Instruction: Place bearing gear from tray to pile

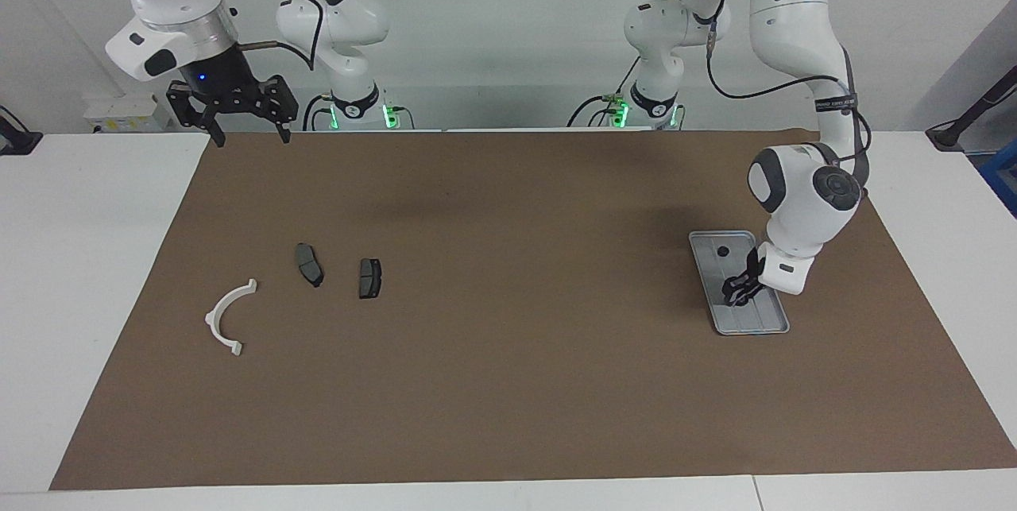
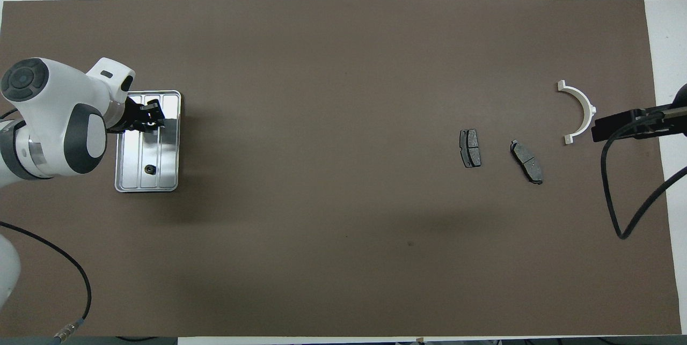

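The silver-grey tray [image 1: 759, 319] lies on the brown mat toward the left arm's end of the table; it also shows in the overhead view [image 2: 131, 168]. A small dark round bearing gear [image 1: 722, 251] lies in the tray's end nearer the robots, also in the overhead view [image 2: 150, 169]. My left gripper [image 1: 734, 298] is low over the tray's farther half, apart from the gear, and shows from above [image 2: 154, 121]. The pile lies toward the right arm's end: a white half-ring bracket [image 1: 226, 316] and two dark plates [image 1: 309, 265] [image 1: 369, 278]. My right gripper [image 1: 249, 133] waits raised and open.
A brown mat [image 1: 508, 384] covers most of the white table [image 1: 87, 296]. A black cable [image 2: 617, 200] hangs from the right arm over the mat near the pile. The right gripper's dark body [image 2: 633, 122] hangs beside the bracket in the overhead view.
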You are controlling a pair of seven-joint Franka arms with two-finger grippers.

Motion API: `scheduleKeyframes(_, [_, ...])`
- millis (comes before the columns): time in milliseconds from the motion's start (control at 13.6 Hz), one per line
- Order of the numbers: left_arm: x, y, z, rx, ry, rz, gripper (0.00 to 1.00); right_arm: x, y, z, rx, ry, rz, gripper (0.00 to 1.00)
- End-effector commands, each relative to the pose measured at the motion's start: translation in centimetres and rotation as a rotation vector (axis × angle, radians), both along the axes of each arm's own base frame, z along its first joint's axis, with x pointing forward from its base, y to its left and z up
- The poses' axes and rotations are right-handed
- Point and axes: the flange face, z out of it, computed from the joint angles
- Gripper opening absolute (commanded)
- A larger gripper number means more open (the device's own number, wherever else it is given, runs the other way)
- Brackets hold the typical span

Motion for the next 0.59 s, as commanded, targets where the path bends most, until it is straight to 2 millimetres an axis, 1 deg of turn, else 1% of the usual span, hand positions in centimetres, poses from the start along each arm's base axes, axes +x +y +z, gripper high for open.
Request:
scheduleKeyframes(0, [1.2, -0.4, 1.8, -0.006, 0.022, 0.012, 0.06, -0.7, 0.4, -1.5, 0.021, 0.015, 0.004, 1.00])
scheduleKeyframes(74, [2.4, -1.2, 3.2, -0.010, 0.062, 0.013, 0.06, -0.7, 0.5, -2.4, 0.021, 0.026, 0.006, 1.00])
scheduleKeyframes(147, [3.3, -3.2, 5.7, -0.009, 0.073, 0.040, 0.06, -0.2, 0.6, -3.5, 0.021, -0.003, 0.009, 1.00])
scheduleKeyframes(221, [3.6, -5.0, 6.9, -0.010, 0.076, 0.079, 0.06, 0.2, 0.7, -4.6, 0.022, -0.024, 0.011, 1.00])
scheduleKeyframes(295, [3.6, -7.2, 7.7, -0.015, 0.071, 0.122, 0.07, 0.5, 0.7, -6.3, 0.022, -0.021, 0.008, 1.00])
scheduleKeyframes(442, [2.7, -14.5, 8.5, -0.037, 0.059, 0.206, 0.07, 1.1, 0.9, -9.5, 0.022, -0.030, -0.003, 1.00])
scheduleKeyframes(516, [2.1, -17.9, 8.4, -0.039, 0.049, 0.256, 0.07, 1.5, 0.9, -10.4, 0.022, -0.030, -0.003, 1.00])
